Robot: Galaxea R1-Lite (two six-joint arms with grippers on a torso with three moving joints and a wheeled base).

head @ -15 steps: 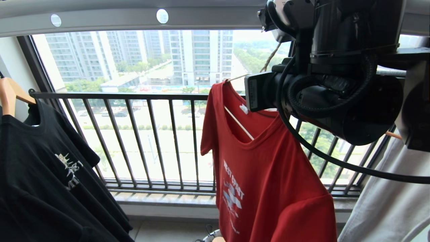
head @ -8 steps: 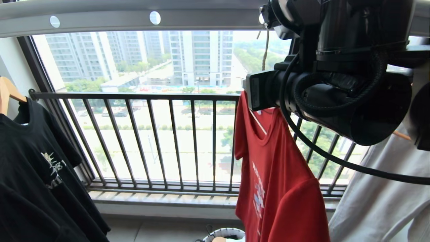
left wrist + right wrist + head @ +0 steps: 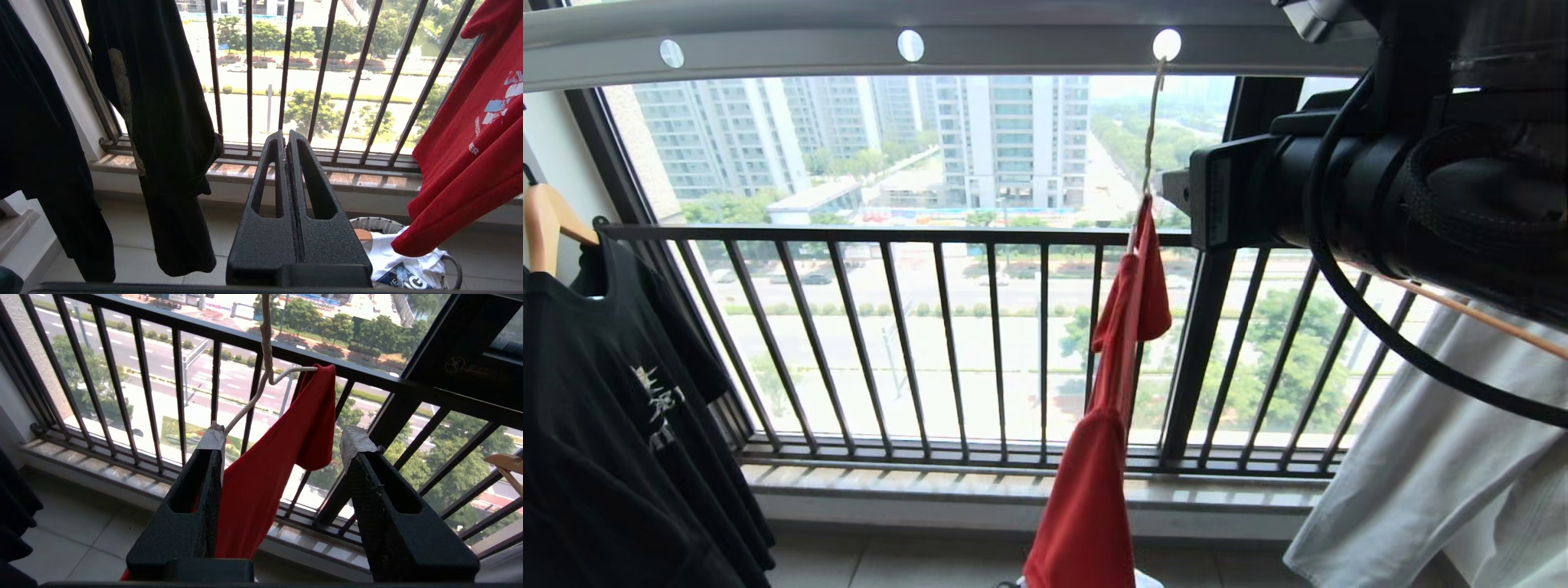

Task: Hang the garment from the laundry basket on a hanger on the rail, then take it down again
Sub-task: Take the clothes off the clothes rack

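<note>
the garment [image 3: 1131, 327] hangs edge-on from the hanger [image 3: 267, 381], whose twisted neck runs up to a hole in the rail [image 3: 1013, 37]. it sits just ahead of the right tool [image 3: 282, 449], between that tool's two fingers but clamped by neither; the fingers stand apart, one close beside the hanger's wire arm, touching or not i cannot tell. the hanging half looks done. to take it down well, i would bring the right tool back to the hanger's neck, close on the wire and not on the cloth, then lift the hook clear of the hole before drawing away, so the shirt does not slide off its one loaded shoulder. the left tool [image 3: 286, 143] is parked low, fingers pressed together, empty.

below and beyond the left tool the laundry basket [image 3: 374, 224] stands on the tiled floor [image 3: 122, 237] with white cloth in it. a black t-shirt [image 3: 613, 408] hangs far to the left of the right tool, a white garment [image 3: 1429, 457] under its arm, the balcony railing [image 3: 931, 343] behind all.
</note>
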